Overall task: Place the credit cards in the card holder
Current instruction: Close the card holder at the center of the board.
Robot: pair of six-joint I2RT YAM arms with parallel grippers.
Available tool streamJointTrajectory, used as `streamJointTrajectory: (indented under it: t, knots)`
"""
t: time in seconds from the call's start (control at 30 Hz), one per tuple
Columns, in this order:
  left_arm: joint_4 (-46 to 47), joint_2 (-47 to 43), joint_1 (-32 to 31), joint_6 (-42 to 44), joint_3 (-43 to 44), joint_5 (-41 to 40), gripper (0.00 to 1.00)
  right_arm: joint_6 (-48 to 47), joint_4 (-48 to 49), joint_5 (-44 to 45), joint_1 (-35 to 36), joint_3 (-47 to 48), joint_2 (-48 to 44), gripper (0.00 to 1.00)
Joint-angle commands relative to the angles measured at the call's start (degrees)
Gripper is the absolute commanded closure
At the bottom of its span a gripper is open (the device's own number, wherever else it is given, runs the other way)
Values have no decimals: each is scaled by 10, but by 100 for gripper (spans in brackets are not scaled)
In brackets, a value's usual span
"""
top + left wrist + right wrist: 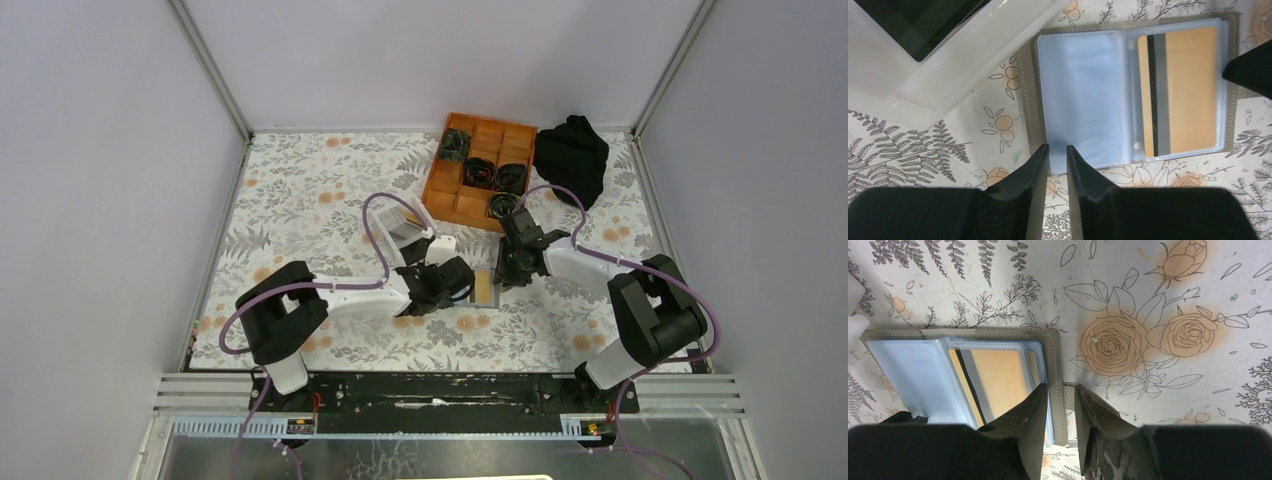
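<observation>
The grey card holder (1027,95) lies open on the floral mat, its pale blue sleeves up; it also shows in the top view (483,288) and the right wrist view (1055,355). A tan-gold credit card (1188,90) with a dark stripe sits inside the right sleeve, also seen in the right wrist view (998,380). My left gripper (1058,152) is closed to a narrow gap on the near edge of the left sleeve page (1083,100). My right gripper (1062,390) is part open at the holder's grey cover edge, at the side opposite the left gripper. A dark flat thing (918,20) lies in the white box; no blue card shows.
The white box (958,55) stands just left of the holder, also in the top view (405,232). An orange gridded tray (480,170) with dark items and a black cloth (572,158) sit at the back. The right gripper's finger (1250,67) shows at the holder's right edge.
</observation>
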Motion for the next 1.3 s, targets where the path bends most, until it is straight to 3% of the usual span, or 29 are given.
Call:
streamJointTrajectory:
  t: [0.0,0.3,0.67,0.93,1.27]
  knots:
    - [-13,10,-4,-15,-12,-17,73,-16,-32,15,7,14,-20,66]
    - [-13,23,-4,-16,-17,-9,73,-17,-42,0,6,23,-46,52]
    - [-13,33,-4,-16,-11,2,74,-1,-69,-24,19,25,-120,48]
    - [-19,46,-4,-17,-6,15,74,37,-57,-43,30,-45,-176,46]
    - [-35,57,-4,-17,0,33,75,60,43,-63,30,-133,-181,40]
